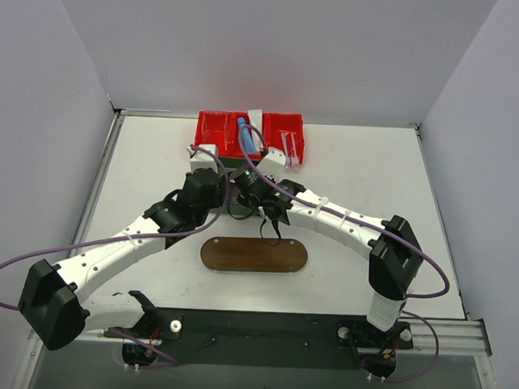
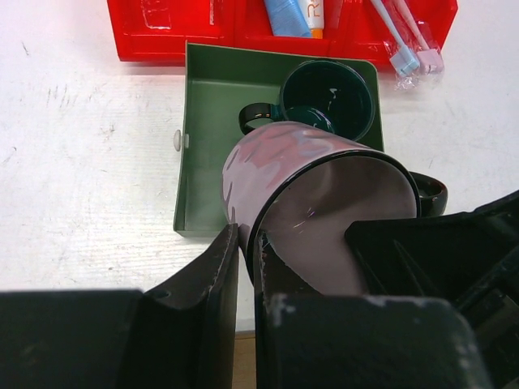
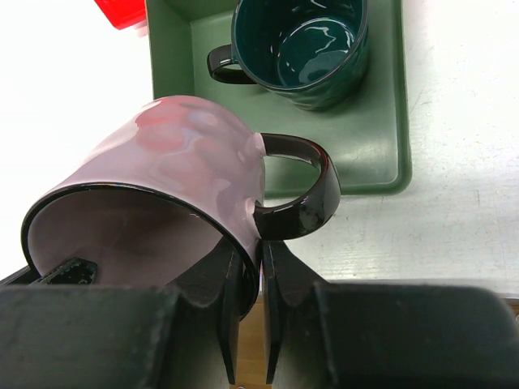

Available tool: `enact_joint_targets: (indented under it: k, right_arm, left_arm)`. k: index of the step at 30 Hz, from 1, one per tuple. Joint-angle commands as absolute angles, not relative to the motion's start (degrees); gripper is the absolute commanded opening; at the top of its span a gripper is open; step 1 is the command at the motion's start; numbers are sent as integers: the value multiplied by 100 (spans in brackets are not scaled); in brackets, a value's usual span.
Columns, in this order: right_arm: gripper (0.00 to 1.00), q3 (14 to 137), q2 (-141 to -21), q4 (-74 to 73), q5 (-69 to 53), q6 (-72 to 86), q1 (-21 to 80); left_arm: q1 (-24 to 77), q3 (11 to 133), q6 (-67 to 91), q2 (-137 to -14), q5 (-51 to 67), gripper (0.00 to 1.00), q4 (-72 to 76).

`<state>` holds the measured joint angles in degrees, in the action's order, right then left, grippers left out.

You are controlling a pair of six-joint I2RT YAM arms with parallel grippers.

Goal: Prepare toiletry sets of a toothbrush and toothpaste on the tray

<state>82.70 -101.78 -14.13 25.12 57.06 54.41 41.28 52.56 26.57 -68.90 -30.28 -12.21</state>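
The blue tube, white tube and two toothbrushes are kept in the red bin at the far side of the desk, and the tray is laid nearer the arm bases. The tilted pink mug, near the green box holding a dark green mug, is clamped at its rim by the left gripper and right gripper.

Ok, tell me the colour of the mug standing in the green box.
Glossy dark green mug; clearest in the right wrist view.
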Motion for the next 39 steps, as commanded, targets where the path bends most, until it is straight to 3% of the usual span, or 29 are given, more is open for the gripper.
enact_joint_targets:
  k: [1, 3, 5, 6, 7, 19, 29, 39]
  right_arm:
    - [0, 8236, -9862, -1143, 2865, 5643, 5423]
    - [0, 8192, -9826, -1072, 2822, 5520, 5432]
    - [0, 8157, -9774, -1081, 2821, 5467, 5423]
    - [0, 8104, -9704, -1081, 2821, 5441, 5414]
    - [0, 8069, -9660, -1072, 2839, 5432, 5414]
    - [0, 8051, -9203, -1221, 2716, 5062, 5344]
    - [0, 7954, -8579, -2310, 2786, 4816, 5177]
    - [0, 7726, -8025, -4121, 3032, 5501, 5080]
  left_arm:
    - [4184, 5335, 2523, -6662, -2505, 0, -563]
    - [4184, 5370, 2496, -6680, -2461, 0, -589]
    - [4175, 5388, 2487, -6671, -2391, 9, -571]
    - [4175, 5379, 2487, -6662, -2312, 20, -545]
    - [4175, 5370, 2479, -6653, -2268, 24, -528]
    - [4166, 4983, 2145, -5898, -2206, 68, -79]
    - [4166, 4676, 1574, -4975, -2803, 72, 422]
    - [4131, 4878, 1380, -5300, -2936, 73, 334]
